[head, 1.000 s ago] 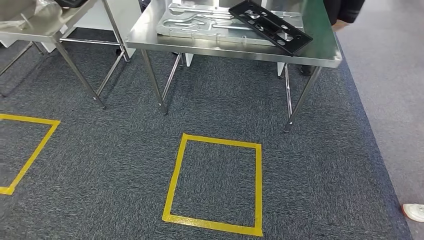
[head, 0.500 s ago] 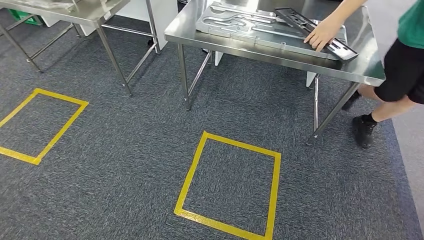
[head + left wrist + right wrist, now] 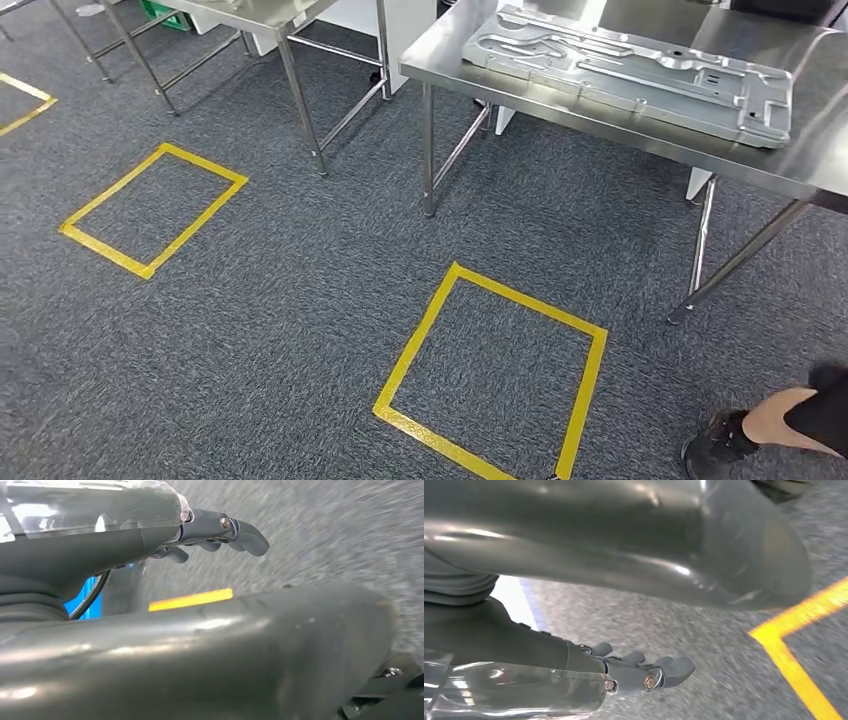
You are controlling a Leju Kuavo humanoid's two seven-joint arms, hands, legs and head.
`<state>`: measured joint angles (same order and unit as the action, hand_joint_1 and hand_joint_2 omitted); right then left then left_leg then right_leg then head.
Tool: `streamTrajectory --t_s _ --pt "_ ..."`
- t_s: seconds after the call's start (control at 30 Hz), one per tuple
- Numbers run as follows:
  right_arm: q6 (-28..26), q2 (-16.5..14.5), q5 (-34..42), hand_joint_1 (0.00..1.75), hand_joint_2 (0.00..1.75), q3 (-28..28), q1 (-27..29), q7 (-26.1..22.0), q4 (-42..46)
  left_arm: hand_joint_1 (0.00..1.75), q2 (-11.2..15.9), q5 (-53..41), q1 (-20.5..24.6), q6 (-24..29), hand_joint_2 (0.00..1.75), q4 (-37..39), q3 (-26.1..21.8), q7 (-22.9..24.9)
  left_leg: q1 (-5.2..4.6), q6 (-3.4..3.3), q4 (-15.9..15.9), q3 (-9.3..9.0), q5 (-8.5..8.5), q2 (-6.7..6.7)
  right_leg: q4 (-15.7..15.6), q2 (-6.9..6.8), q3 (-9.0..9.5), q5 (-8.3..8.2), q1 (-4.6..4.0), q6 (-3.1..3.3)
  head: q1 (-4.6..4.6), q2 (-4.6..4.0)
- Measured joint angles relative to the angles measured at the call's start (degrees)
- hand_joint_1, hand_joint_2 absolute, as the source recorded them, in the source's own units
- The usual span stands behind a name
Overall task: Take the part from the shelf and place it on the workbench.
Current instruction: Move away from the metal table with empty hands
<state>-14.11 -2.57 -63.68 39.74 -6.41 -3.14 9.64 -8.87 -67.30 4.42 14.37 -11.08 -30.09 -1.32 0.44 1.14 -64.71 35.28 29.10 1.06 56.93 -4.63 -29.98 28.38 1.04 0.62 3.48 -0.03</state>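
Nearest the camera, both arms hang beside the body. The left hand appears in the left wrist view over blurred carpet, its fingers loosely extended together with nothing in them; it holds no object. The right hand appears in the right wrist view in the same posture, fingers extended and empty, above the carpet near a strip of yellow tape.

In the head view, a yellow tape square lies on the carpet at 6 o'clock. A person's leg and dark shoe stand at 4 o'clock. A second tape square lies at 9 o'clock.

Farther out, a stainless steel table occupies 1 o'clock. A large machined aluminium plate lies flat on its top. A second steel table stands at 11 o'clock, with a green object behind it.

Whether this plate is the part named in the task cannot be determined; no shelf is identifiable.

Judged step: transit or turning, with both hands empty. The pick from the shelf appears not yet begun.

Next move, as a judgement: the robot needs to bring the shelf into the head view, stop squarely before it, then raise an arm toward the part with the hand spread.
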Motion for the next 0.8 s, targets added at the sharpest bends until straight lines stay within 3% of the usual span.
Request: streamTrajectory --t_s 0.07,0.1,0.17,0.23,0.3,0.37,0.4,0.43,0.47,0.53,0.6,0.67,0.7,0.73,0.8 --pt "0.8 0.1 0.6 0.00 0.00 0.0 0.7 2.1 0.0 0.00 0.1 0.1 -0.3 0.4 0.00 0.0 -0.5 -0.6 -0.36 -0.72 6.4 -3.45 -1.93 1.57 0.1 -1.30 0.21 0.28 -0.21 -0.54 -0.01 0.01" --pt "1.1 0.1 0.8 0.00 0.00 0.1 1.0 2.8 0.0 0.00 0.2 0.1 -0.4 0.6 0.00 0.0 -0.7 -0.8 -0.57 -1.04 7.5 -3.94 -2.08 1.89 0.1 -1.82 0.30 0.35 -0.31 -0.82 -0.01 0.01" --pt "1.3 0.1 0.9 0.00 0.00 0.2 1.3 3.3 0.0 0.00 0.3 0.1 -0.7 0.8 0.00 0.0 -1.2 -1.0 -0.61 -1.53 7.7 -3.77 -2.37 0.92 0.0 -2.38 0.50 0.34 -0.33 -1.42 0.00 0.00" --pt "1.4 -0.1 0.9 0.00 0.00 0.2 1.4 3.6 0.0 0.00 0.4 0.1 -0.9 0.8 0.00 0.0 -1.4 -1.1 -0.34 -2.15 8.3 -3.89 -2.85 0.06 1.3 -0.21 0.11 1.63 -0.11 -2.02 0.00 0.00" --pt "1.4 -0.4 0.9 0.00 0.00 0.2 1.7 3.8 0.0 0.00 0.4 0.1 -0.8 0.8 0.00 0.0 -1.5 -1.1 -0.18 -2.70 8.6 -3.86 -3.32 -0.83 6.9 3.11 -2.32 5.21 0.15 -2.37 -0.01 0.01" --pt "1.4 -0.7 0.9 0.00 0.00 0.3 2.0 3.9 0.0 0.00 0.4 0.1 -0.7 0.8 0.00 0.0 -1.6 -1.1 -0.26 -2.95 8.6 -3.58 -3.52 -2.09 14.4 4.24 -5.86 8.38 0.22 -2.51 -0.01 0.01" --pt "1.4 -0.7 0.9 0.00 0.00 0.3 2.2 3.9 0.0 0.00 0.4 0.1 -0.8 0.8 0.00 0.0 -1.6 -1.1 -0.29 -2.97 8.5 -3.52 -3.56 -2.89 16.4 4.37 -6.86 8.60 0.25 -2.56 -0.01 0.01" --pt "1.4 -0.8 0.9 0.00 0.00 0.3 2.3 3.9 0.0 0.00 0.5 0.1 -0.8 0.8 0.00 0.0 -1.7 -1.1 -0.29 -2.94 8.4 -3.49 -3.58 -3.69 16.0 4.45 -6.70 7.52 0.30 -2.57 -0.01 0.01" --pt "1.4 -0.8 0.9 0.00 0.00 0.3 2.3 3.9 0.0 0.00 0.5 0.1 -0.9 0.8 0.00 0.0 -1.7 -1.1 -0.29 -2.87 8.2 -3.49 -3.56 -4.49 13.3 4.70 -5.53 5.55 0.37 -2.52 -0.01 0.01" --pt "1.4 -0.9 0.9 0.00 0.00 0.3 2.4 3.9 0.0 0.00 0.5 0.1 -0.9 0.8 0.00 0.0 -1.7 -1.1 -0.35 -2.51 7.7 -3.34 -3.44 -5.95 5.3 7.03 -1.96 1.69 0.55 -2.18 -0.01 0.01" --pt "1.4 -0.9 0.9 0.00 0.00 0.3 2.4 3.9 0.0 0.00 0.5 0.1 -0.8 0.8 0.00 0.0 -1.7 -1.1 -0.36 -1.86 7.4 -2.91 -3.45 -7.15 0.9 9.06 -0.17 0.42 0.56 -1.76 -0.01 0.01" --pt "1.4 -0.9 0.9 0.00 0.00 0.3 2.2 3.9 0.0 0.00 0.5 0.1 -0.8 0.8 0.00 0.0 -1.7 -1.1 -0.16 -1.01 7.5 -2.49 -3.71 -8.35 0.5 8.46 -0.09 0.42 0.38 -1.19 -0.01 0.00" --pt "1.4 -0.9 0.9 0.00 0.00 0.3 2.1 3.9 0.0 0.00 0.5 0.1 -0.9 0.8 0.00 0.0 -1.7 -1.1 -0.09 -0.70 7.3 -2.29 -3.64 -8.38 0.3 7.73 0.03 0.24 0.38 -0.80 -0.01 0.01" --pt "1.4 -0.9 0.9 0.00 0.00 0.3 2.1 3.9 0.0 0.00 0.5 0.1 -1.0 0.8 0.00 0.0 -1.7 -1.1 -0.09 -0.43 6.4 -1.78 -3.02 -7.59 0.0 6.91 0.15 0.06 0.44 -0.33 0.01 0.01" --pt "1.4 -0.8 0.9 0.00 0.00 0.3 2.3 3.9 0.0 0.00 0.5 0.1 -1.0 0.8 0.00 0.0 -1.7 -1.1 -0.12 -0.11 1.4 0.60 0.06 -4.43 -0.5 5.16 0.28 -0.18 0.48 0.34 0.02 0.01"
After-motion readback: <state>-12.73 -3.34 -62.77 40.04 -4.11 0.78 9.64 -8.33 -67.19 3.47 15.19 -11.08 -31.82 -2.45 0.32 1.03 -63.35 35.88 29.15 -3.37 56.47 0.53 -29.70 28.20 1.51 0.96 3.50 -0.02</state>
